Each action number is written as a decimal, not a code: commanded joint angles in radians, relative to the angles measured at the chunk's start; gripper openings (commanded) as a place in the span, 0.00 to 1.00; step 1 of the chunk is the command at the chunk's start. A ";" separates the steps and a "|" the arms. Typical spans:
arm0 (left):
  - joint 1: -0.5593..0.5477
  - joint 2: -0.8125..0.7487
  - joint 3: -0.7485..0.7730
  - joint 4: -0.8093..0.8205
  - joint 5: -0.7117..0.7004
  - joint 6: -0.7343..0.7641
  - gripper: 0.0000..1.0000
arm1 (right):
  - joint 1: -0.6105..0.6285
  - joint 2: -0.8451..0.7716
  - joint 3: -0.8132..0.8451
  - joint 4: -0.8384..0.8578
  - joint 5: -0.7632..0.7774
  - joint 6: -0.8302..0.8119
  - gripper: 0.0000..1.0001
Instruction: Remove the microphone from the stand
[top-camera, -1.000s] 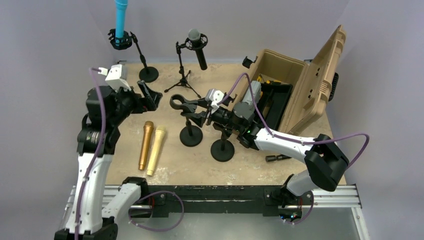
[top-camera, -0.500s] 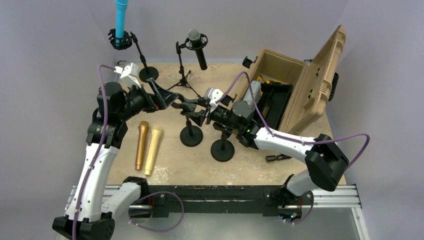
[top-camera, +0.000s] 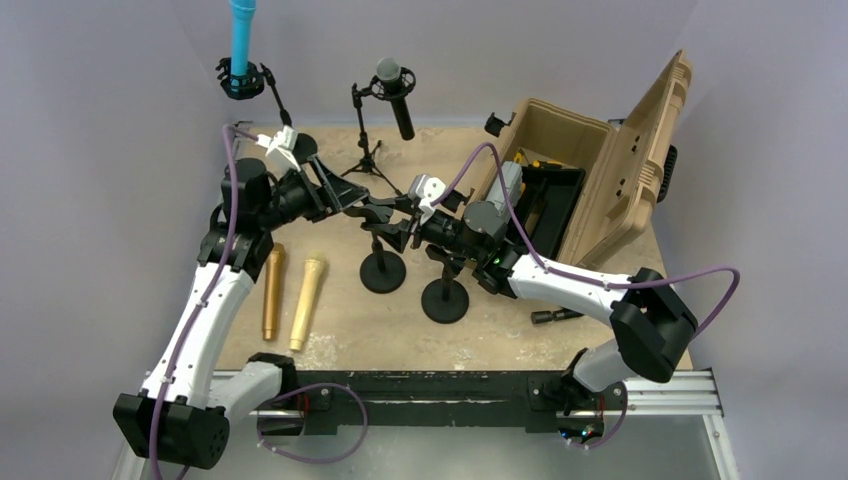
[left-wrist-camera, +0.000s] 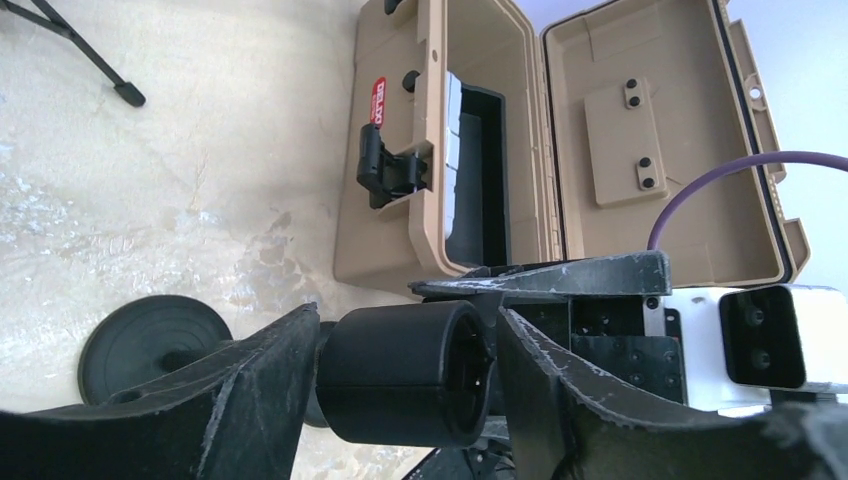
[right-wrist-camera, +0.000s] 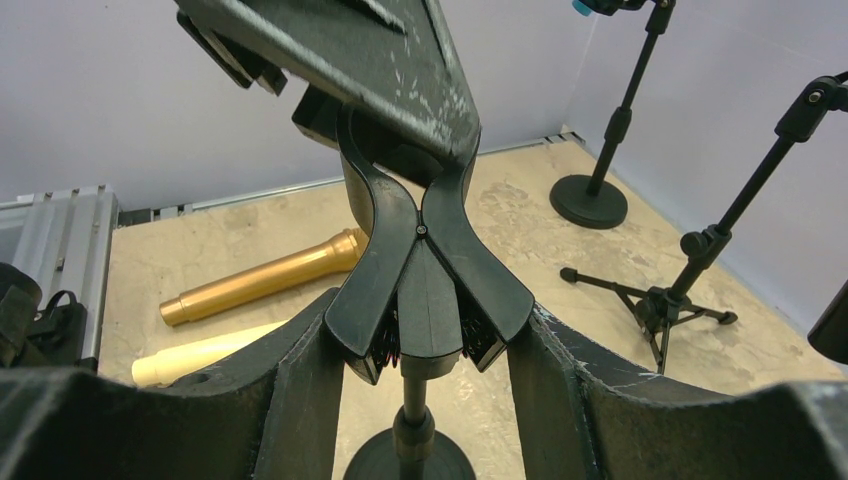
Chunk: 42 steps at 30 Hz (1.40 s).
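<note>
The spring clip (right-wrist-camera: 420, 250) of a short round-based stand (top-camera: 382, 272) is empty. In the left wrist view its hollow black jaws lie between my left fingers. My left gripper (top-camera: 348, 203) (left-wrist-camera: 408, 322) is closing on them from the left. My right gripper (top-camera: 398, 226) (right-wrist-camera: 425, 320) comes in from the right and is shut on the clip's two levers, just above the stand's pole (right-wrist-camera: 412, 420).
A gold microphone (top-camera: 270, 290) and a pale gold one (top-camera: 308, 300) lie on the table at the left. A second round base (top-camera: 445, 300) stands beside the first. A blue microphone (top-camera: 241, 40) and a black one (top-camera: 398, 95) stand at the back. An open tan case (top-camera: 590, 170) is at the right.
My left arm has swung right and forward from beside the gold microphones to the clip, and its fingers now enclose the clip's empty jaws. The right arm has not moved.
</note>
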 joint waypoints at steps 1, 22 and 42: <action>-0.011 0.013 -0.025 0.056 0.038 -0.019 0.61 | -0.004 -0.035 0.041 0.021 0.016 0.000 0.26; -0.023 0.059 -0.208 -0.006 -0.010 0.147 0.19 | -0.004 -0.266 0.097 -0.051 0.054 0.027 0.87; -0.023 0.145 -0.278 0.053 -0.044 0.178 0.13 | -0.004 -0.476 0.075 -0.111 0.081 0.068 0.90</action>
